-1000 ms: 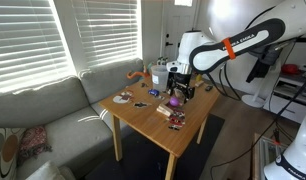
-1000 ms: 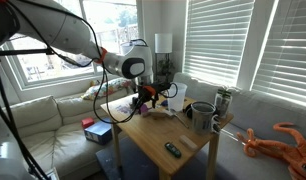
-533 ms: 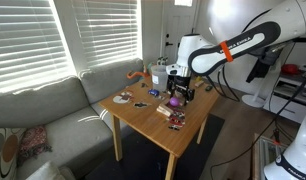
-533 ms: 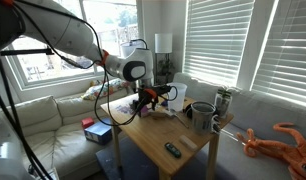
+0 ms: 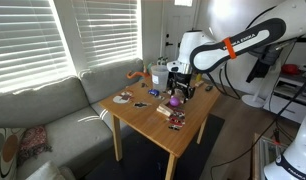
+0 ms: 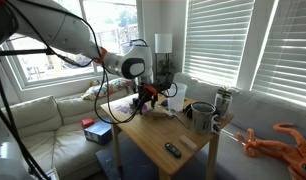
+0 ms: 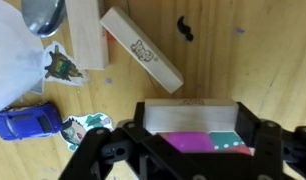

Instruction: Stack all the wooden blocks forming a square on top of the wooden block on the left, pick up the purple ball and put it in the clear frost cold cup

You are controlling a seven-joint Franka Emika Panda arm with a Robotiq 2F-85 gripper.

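Located the purple ball (image 5: 174,101) on the table (image 5: 143,122) in an exterior view, directly beneath the gripper (image 5: 179,90). Placed the frosted cup (image 5: 158,75) well apart from it, toward the back of the tabletop.

Showed three wooden blocks (image 7: 141,50) in the wrist view. Found one lying diagonally with a small print on its upper face, another upright in the picture beside it, their near corners almost meeting. Recorded these two flat on the wood, unstacked.

Showed the fingers (image 7: 143,125) set apart in the same view, with the third block filling the gap between them and a pink-and-teal patch (image 7: 203,143) beyond it. Could not tell whether this patch was the ball. Found the pads pressed on the block.

Noted, to the left in the wrist view, a blue toy car (image 7: 23,124), two stickers (image 7: 61,65) and a metal spoon (image 7: 43,12) at the top edge.

Compared with the frames from one second and half a second before: found ball, cup and gripper at the same spots, with only a slight sway of the arm's upper links at the half-second mark.
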